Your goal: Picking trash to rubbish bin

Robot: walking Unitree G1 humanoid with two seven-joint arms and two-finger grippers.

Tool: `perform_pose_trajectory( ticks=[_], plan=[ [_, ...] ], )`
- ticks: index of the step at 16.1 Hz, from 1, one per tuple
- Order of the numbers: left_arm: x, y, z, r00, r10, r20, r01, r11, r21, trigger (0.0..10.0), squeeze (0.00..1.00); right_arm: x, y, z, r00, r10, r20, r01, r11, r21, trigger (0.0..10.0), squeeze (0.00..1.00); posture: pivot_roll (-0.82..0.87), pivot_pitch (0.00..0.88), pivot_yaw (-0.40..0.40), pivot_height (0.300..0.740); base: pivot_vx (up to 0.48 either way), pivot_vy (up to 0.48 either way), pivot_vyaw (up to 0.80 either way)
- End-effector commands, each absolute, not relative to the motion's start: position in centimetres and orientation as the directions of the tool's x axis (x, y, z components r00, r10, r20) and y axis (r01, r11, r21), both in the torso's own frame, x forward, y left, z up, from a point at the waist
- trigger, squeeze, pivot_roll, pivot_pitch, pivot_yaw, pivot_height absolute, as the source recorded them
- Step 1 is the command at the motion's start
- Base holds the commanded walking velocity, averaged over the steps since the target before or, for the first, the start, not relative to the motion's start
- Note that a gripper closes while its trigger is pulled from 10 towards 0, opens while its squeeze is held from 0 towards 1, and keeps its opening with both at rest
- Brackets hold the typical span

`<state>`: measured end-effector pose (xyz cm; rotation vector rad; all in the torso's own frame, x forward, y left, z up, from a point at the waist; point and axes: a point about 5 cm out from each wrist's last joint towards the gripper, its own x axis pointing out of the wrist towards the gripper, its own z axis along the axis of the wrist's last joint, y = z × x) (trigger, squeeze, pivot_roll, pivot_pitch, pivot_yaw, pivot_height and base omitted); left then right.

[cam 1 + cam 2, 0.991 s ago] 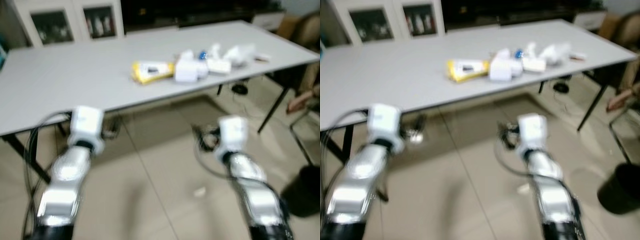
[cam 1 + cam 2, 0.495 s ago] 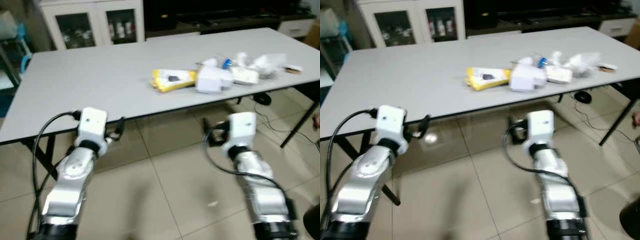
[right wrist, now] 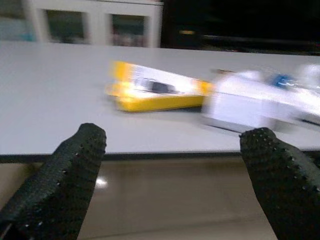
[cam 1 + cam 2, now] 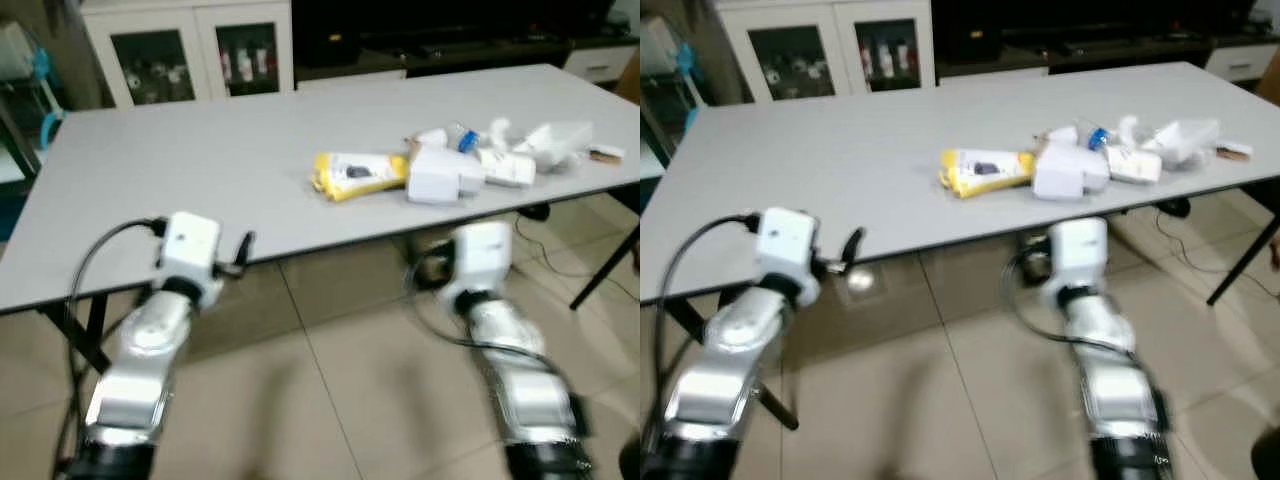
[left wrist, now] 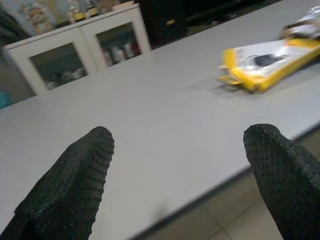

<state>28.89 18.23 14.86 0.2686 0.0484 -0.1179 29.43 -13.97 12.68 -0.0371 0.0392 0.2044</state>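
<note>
Grey table [image 4: 180,170] edge fronts our left gripper [image 5: 180,165] and right gripper [image 3: 172,165], both spread wide, empty. Yellow packet [image 4: 358,175] lies flat, lengthwise along the table, touching white trash [image 4: 470,165].

Grey table [image 4: 180,170] with yellow packet [image 4: 358,174], white trash pile [image 4: 490,162].

My head cameras look forward and down at the table [image 4: 200,170] from close by | my left wrist camera looks low across the table top past its fingers [image 5: 70,185] | my right wrist camera faces the table edge | all share the yellow packet [image 4: 358,174].
</note>
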Motion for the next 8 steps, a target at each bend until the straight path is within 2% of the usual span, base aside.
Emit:
perform_pose_trajectory(
  ticks=[1, 8],
  plan=[
    [29.03, 17.77, 15.05, 0.99, -0.126, -0.057, 0.137, 0.955, 0.265, 10.0, 0.0, 29.49, -14.84, 12.98, 0.984, 0.177, -0.034, -0.178, 0.983, -0.033, 10.0, 0.0, -0.03, 0.0, 0.026, 0.74, 0.345, 0.0, 0.0],
    [29.62, 17.62, 15.46, 0.99, -0.136, -0.043, 0.143, 0.952, 0.271, 10.0, 0.0, 28.87, -14.83, 12.25, 0.982, 0.177, -0.062, -0.179, 0.983, -0.035, 10.0, 0.0, -0.04, 0.0, 0.02, 0.74, 0.348, 0.0, 0.0]
  ],
)
